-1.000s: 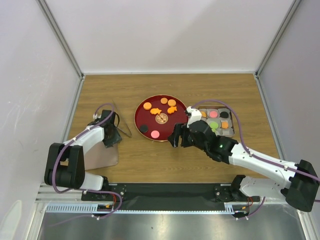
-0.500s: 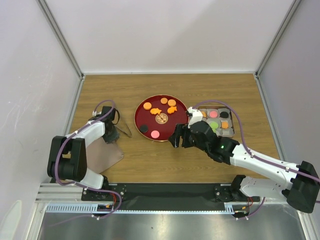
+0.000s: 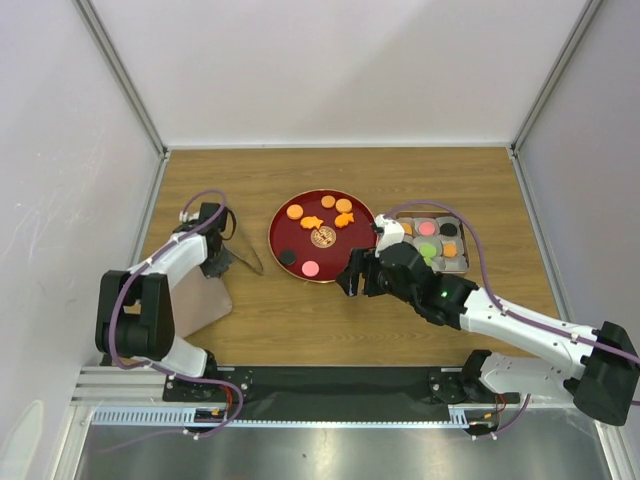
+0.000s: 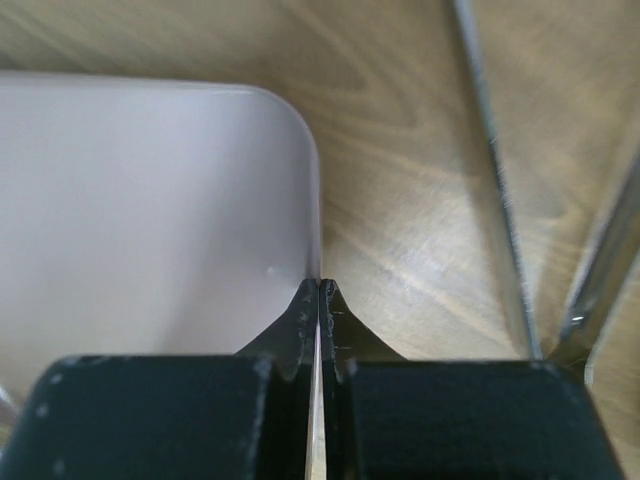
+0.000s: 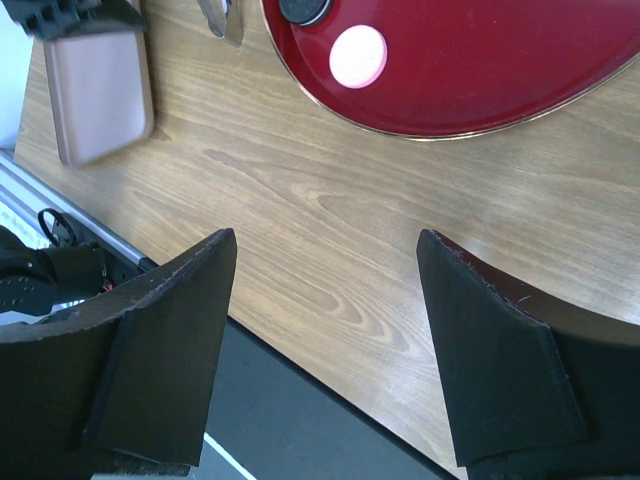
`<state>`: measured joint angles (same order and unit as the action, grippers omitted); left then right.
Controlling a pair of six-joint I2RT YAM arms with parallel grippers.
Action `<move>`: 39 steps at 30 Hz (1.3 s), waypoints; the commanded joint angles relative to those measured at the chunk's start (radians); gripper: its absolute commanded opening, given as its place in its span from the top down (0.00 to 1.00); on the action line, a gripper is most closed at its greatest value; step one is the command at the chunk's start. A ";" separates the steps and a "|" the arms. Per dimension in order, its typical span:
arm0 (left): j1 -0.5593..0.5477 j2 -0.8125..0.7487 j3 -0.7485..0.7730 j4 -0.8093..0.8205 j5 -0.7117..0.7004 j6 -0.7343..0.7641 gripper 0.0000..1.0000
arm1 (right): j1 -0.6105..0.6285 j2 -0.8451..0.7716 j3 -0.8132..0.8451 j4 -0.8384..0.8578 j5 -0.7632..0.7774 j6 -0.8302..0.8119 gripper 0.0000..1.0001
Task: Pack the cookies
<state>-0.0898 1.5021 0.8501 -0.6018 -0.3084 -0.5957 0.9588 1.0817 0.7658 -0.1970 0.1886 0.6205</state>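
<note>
Top external view gave us the small round and fish-shaped cookies [image 3: 295, 212] split two ways: some on the big dark-red round plate [image 3: 300, 245], others in the rectangular metal tin [image 3: 466, 256] just right of it. We saw the right gripper [image 3: 349, 281] spread wide and empty over the wooden table [image 3: 300, 330] at the plate's near rim. The left gripper [image 4: 319, 290] was pinched tight on the edge of a flat pale-pink rectangular sheet [image 4: 150, 200].

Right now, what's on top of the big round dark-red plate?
Three round orange cookies, two orange fish-shaped ones, a black one, a pink one, and a brown disc in the middle. The right gripper hides the plate's near-right rim, so I cannot see there.
</note>
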 commanded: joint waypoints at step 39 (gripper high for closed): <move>-0.456 -0.444 0.526 0.401 0.465 -0.427 1.00 | -0.612 0.175 0.020 1.003 -0.887 0.574 0.11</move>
<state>-0.5259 1.0454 1.2987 -0.3489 0.1226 -0.9501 0.3489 1.2434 0.8013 0.4870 -0.6067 1.0096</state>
